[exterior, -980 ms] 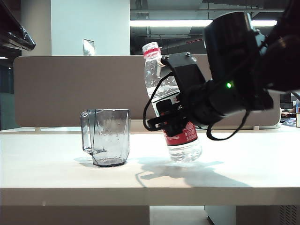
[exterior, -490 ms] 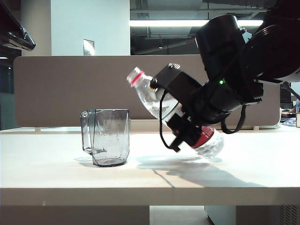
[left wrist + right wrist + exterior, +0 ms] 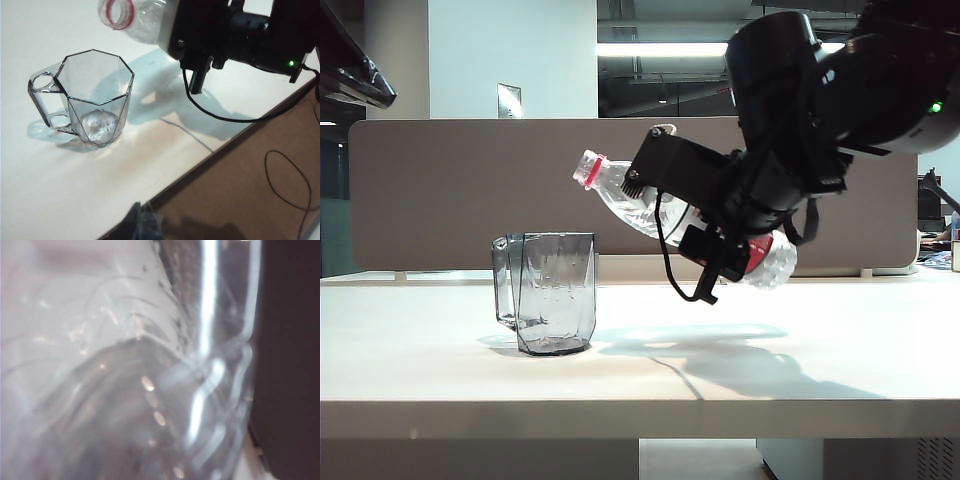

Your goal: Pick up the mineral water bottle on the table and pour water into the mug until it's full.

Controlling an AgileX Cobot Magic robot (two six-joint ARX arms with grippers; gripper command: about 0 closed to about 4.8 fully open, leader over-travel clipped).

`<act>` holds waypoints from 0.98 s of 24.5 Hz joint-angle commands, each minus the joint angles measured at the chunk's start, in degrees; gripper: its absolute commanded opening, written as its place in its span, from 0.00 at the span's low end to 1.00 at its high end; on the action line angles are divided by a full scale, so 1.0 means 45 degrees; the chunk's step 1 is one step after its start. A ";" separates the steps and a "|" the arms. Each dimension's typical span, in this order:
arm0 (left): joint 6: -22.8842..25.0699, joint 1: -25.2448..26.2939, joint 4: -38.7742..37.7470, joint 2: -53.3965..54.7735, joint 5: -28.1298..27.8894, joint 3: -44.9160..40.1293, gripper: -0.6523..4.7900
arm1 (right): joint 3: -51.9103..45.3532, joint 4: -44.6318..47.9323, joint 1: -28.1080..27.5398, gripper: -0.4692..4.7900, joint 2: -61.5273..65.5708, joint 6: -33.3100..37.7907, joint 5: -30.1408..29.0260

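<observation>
Pour step in hand. Mug (image 3: 548, 292) stands near on the table (image 3: 620, 375), apparently holding no water yet. Right gripper (image 3: 705, 222), at the mug's 2 o'clock, is clamped round the bottle (image 3: 620, 196); open mouth tipped toward 10 o'clock, short of the rim. Judged next: carry the mouth over the mug and tilt further. Left gripper in view at the exterior picture's upper left edge.

Landmark: smoky grey faceted plastic mug (image 3: 548, 291) on cream tabletop (image 3: 620, 370).

Above-right of mug: right gripper (image 3: 692, 222) clamps tilted clear plastic bottle (image 3: 620, 195), blocking that side.

Left and front of mug: bare tabletop, open passage.

Left gripper seen at the exterior picture's upper left edge.
</observation>
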 commanded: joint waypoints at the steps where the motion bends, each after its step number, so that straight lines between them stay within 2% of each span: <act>1: 0.0044 0.0010 0.0151 -0.0019 0.0010 0.0073 0.11 | 0.0374 0.0452 -0.0005 0.49 -0.0151 -0.1229 0.0267; 17: 0.0044 0.0010 0.0151 -0.0019 0.0010 0.0073 0.11 | 0.0379 0.1457 0.0000 0.49 -0.0151 -0.4959 0.0797; 24: 0.0044 0.0010 0.0151 -0.0019 0.0010 0.0073 0.11 | 0.0379 0.1928 -0.0005 0.49 -0.0151 -0.6047 0.0874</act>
